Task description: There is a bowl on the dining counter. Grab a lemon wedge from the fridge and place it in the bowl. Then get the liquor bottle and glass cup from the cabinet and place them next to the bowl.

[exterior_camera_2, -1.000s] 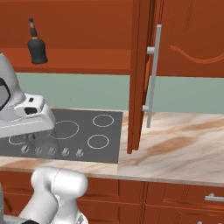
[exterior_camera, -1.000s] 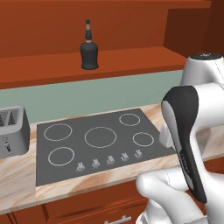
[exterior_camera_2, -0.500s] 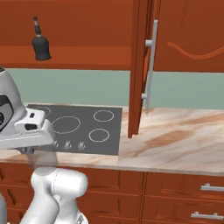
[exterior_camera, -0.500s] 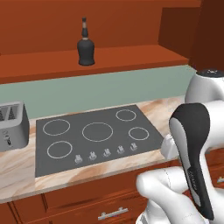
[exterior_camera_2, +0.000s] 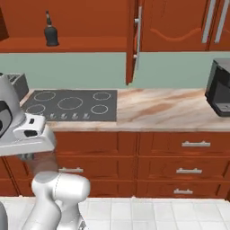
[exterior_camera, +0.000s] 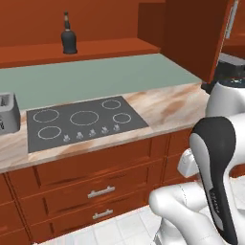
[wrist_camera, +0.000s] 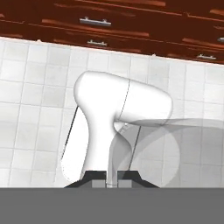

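Dark liquor bottle on far shelf, not yet fetched; cabinet door ajar; gripper holding glass cup, aimed at floor; bulk of task apparently remaining.

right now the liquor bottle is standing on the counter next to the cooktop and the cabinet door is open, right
Not quite. The liquor bottle stands on the wooden shelf above the backsplash, not on the counter by the cooktop, as the left base view shows. The cabinet door is open.
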